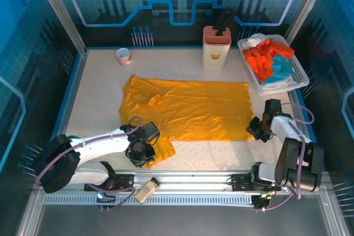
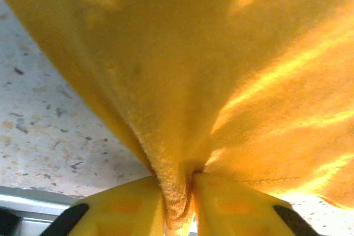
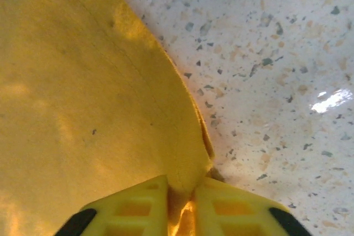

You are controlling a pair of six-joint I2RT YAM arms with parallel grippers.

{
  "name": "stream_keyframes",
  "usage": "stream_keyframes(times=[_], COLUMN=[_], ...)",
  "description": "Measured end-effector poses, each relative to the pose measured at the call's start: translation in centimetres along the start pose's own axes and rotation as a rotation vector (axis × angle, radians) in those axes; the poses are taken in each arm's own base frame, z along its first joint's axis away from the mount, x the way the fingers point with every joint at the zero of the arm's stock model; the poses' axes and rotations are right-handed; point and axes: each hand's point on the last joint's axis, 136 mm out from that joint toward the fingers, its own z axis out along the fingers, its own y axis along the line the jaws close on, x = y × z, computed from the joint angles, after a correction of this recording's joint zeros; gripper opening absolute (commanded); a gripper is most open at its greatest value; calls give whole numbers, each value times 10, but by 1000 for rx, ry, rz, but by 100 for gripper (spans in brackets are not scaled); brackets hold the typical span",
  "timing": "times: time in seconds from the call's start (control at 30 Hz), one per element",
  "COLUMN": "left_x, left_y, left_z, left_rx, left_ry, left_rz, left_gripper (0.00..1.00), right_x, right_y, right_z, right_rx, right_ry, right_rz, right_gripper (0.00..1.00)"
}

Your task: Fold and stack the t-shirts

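Observation:
The golden-yellow t-shirt (image 1: 188,109) lies spread across the middle of the speckled table. My left gripper (image 1: 145,148) is shut on its near left sleeve; in the left wrist view the cloth (image 2: 182,92) bunches into a pinched fold between the yellow fingers (image 2: 127,208). My right gripper (image 1: 256,128) is shut on the shirt's near right corner, and the right wrist view shows the hem (image 3: 188,136) clamped between its fingers (image 3: 232,208). Orange-red t-shirts (image 1: 264,58) and a teal one (image 1: 280,71) lie heaped in a white basket (image 1: 298,75) at the back right.
A cream knife block (image 1: 216,47) stands at the back centre, just left of the basket. A small cup (image 1: 123,56) sits at the back left. Blue walls and metal posts close in the table. A small tan object (image 1: 145,190) lies on the front rail.

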Motion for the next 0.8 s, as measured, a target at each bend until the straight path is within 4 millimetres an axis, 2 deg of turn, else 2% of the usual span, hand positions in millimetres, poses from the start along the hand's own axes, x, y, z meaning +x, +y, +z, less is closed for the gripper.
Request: stream_keyframes(times=[0.07,0.13,0.33,0.4,0.63,0.8], left_x=[0,-1,-16,-25,-66,-93], left_y=[-2,-3,3,1,-26,-39], left_z=[-1,-2,-16,-28,-87,-117], left_rx=[4,3,-29,-20,101,141], left_ry=[-1,-5,-61,-81,-179,-231], left_rz=[5,14,36,37,54,82], left_gripper=[9,1,0,0,0,0], right_x=[0,0,-2,-5,-28,-41], right_y=[1,2,4,7,32,46], right_z=[0,0,-3,-6,-24,-30], right_rx=[-6,-11,-15,-22,-78,-109], right_ry=[0,0,-3,-7,-45,-51], right_rz=[-6,-8,-16,-22,-42,-42], right_gripper=[1,0,0,0,0,0])
